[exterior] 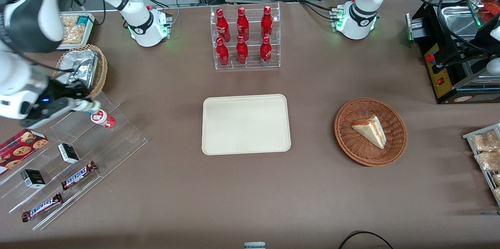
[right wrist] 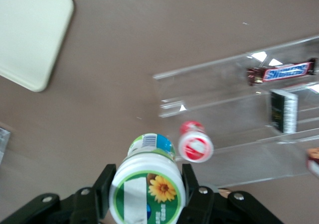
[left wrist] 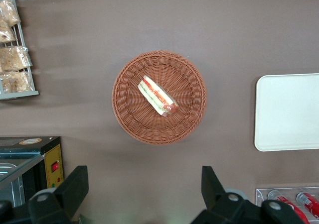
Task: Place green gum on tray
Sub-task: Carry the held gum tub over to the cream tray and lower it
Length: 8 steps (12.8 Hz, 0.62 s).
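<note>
Holding the green gum (right wrist: 147, 193) between its two black fingers (right wrist: 102, 184), the gripper (exterior: 80, 104) sits above the clear stepped display rack (exterior: 78, 151) at the working arm's end of the table. In the wrist view the fingers press against both sides of the bottle just under its lid, and the lid's green rim and sunflower print face the camera. In the front view only a small part of the bottle (exterior: 89, 105) shows past the fingertips.

Just beside the held bottle stands the red-lidded gum bottle (exterior: 103, 119), upright on an upper step of the rack – close to the green gum, though whether they touch cannot be told. Nearer the front camera, the rack's lower steps carry two small dark boxes (exterior: 68, 153) and two Snickers bars (exterior: 79, 175). A red cookie box (exterior: 21, 145) lies at the rack's outer edge. A wicker basket lined with foil (exterior: 84, 67) sits farther from the camera than the gripper.

The tray (exterior: 246, 124) lies flat in the middle of the table, well apart from the gripper and with nothing on it. Farther from the camera than the tray stands a clear shelf of six red bottles (exterior: 244, 38).

Toward the parked arm's end – a round brown wicker basket (exterior: 370, 131) holds a wedge of sandwich (exterior: 370, 131).
</note>
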Tool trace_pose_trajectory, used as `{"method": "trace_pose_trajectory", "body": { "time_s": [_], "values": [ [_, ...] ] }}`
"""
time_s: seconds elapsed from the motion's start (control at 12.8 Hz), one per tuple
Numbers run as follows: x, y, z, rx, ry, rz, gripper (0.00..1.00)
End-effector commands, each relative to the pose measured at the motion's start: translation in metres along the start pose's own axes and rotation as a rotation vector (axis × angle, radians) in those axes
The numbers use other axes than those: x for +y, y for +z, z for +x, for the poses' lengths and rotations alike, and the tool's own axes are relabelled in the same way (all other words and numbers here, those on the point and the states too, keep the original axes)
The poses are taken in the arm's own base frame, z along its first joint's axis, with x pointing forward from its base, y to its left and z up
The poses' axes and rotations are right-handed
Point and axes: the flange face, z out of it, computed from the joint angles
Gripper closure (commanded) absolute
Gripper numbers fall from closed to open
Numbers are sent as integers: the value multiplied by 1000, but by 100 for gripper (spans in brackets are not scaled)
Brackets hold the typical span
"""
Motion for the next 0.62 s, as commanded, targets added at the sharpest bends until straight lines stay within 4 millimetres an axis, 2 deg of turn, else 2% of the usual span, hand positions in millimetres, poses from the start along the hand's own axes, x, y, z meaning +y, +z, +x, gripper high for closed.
{"method": "trace_pose_trajectory", "body": {
  "time_s": [0.0,0.23,0.47,0.55],
  "values": [
    [-76,-9,26,-13,95,0,100],
    [-163,5,55,10,193,-9,100],
    [-250,48,94,40,300,-12,100],
    [-272,61,106,42,330,-14,100]
  ]
}}
